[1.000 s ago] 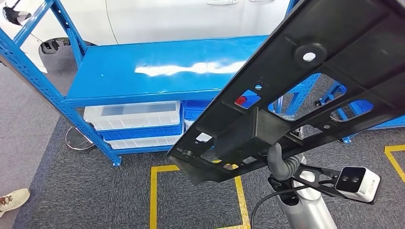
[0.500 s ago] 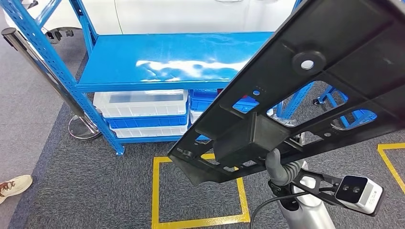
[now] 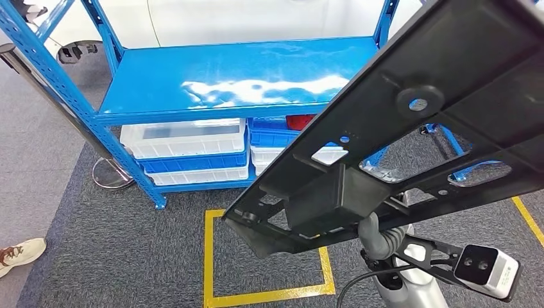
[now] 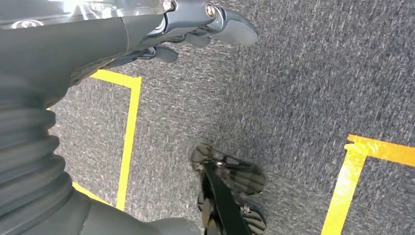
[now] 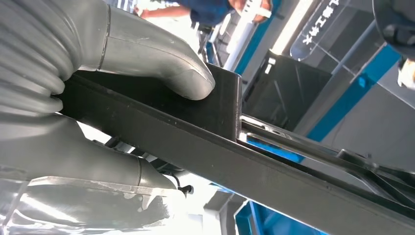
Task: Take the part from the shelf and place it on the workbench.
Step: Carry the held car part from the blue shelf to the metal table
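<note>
A long black plastic part [image 3: 410,128], ribbed and pierced with cut-outs, is held up in the air by the right hand [image 3: 378,232], tilted so that its near end hangs low over the floor and its far end rises toward the upper right. In the right wrist view the part [image 5: 254,166] is clamped at its edge between the grey thumb [image 5: 147,54] on one face and the rest of the right hand [image 5: 73,147] on the other. The left hand [image 4: 195,29] is seen hanging over grey carpet [image 4: 293,98], its fingers loosely curled and a little apart, with nothing in them. A square of yellow tape [image 3: 208,256] is marked on the carpet below the part's near end. Beyond it a blue steel shelf [image 3: 231,77] is seen with a bare glossy deck; white and blue bins [image 3: 186,149] are stacked beneath it. At the near left edge of the floor a person's shoe [image 3: 16,253] is visible.
</note>
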You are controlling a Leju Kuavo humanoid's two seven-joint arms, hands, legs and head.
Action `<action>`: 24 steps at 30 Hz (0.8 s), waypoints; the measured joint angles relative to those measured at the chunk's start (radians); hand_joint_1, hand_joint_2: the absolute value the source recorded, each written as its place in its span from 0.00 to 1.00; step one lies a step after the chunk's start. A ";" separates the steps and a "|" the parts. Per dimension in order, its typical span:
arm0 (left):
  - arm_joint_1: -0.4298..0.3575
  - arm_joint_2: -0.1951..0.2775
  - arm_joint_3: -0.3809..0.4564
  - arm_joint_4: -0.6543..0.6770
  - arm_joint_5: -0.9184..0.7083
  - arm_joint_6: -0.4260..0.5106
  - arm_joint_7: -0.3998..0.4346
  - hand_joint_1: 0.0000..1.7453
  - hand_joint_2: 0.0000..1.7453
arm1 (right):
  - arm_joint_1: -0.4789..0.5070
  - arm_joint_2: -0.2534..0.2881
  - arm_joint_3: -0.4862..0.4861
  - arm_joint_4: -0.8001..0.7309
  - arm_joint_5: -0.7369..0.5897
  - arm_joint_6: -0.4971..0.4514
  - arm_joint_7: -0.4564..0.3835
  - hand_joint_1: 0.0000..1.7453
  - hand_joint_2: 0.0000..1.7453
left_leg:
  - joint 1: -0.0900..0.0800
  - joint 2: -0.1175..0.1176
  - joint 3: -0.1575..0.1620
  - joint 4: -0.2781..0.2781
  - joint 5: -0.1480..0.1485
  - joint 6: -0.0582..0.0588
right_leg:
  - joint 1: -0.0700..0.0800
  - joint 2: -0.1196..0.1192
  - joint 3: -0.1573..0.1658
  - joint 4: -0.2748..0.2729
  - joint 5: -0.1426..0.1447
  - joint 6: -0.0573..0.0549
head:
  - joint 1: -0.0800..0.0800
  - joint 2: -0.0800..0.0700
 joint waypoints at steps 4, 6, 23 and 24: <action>0.005 0.000 0.001 0.000 -0.006 -0.008 -0.011 0.00 1.00 | 0.012 0.012 -0.014 -0.004 0.007 0.012 0.000 1.00 1.00 | 0.013 -0.021 0.072 -0.136 0.095 -0.007 | -0.004 0.030 -0.008 0.017 0.000 0.008 | 0.000 0.000; 0.006 0.000 0.002 0.000 -0.008 -0.008 -0.015 0.00 1.00 | 0.012 0.017 -0.022 -0.008 0.006 0.018 0.000 1.00 1.00 | 0.017 -0.052 0.117 -0.234 0.124 -0.001 | -0.003 0.049 -0.020 0.029 0.002 0.020 | 0.001 0.000; -0.009 0.018 0.025 0.000 -0.054 0.018 -0.091 0.00 1.00 | 0.081 0.062 -0.027 -0.129 0.097 0.020 0.000 1.00 1.00 | -0.002 0.086 0.107 -0.252 0.142 0.024 | 0.012 -0.061 0.010 0.036 -0.041 0.025 | 0.010 0.000; -0.012 0.018 0.024 0.000 -0.061 0.018 -0.093 0.00 1.00 | 0.084 0.062 -0.018 -0.143 0.111 0.002 0.000 1.00 1.00 | -0.002 0.095 0.108 -0.254 0.142 0.019 | 0.011 -0.049 0.007 0.035 -0.038 0.019 | 0.010 0.000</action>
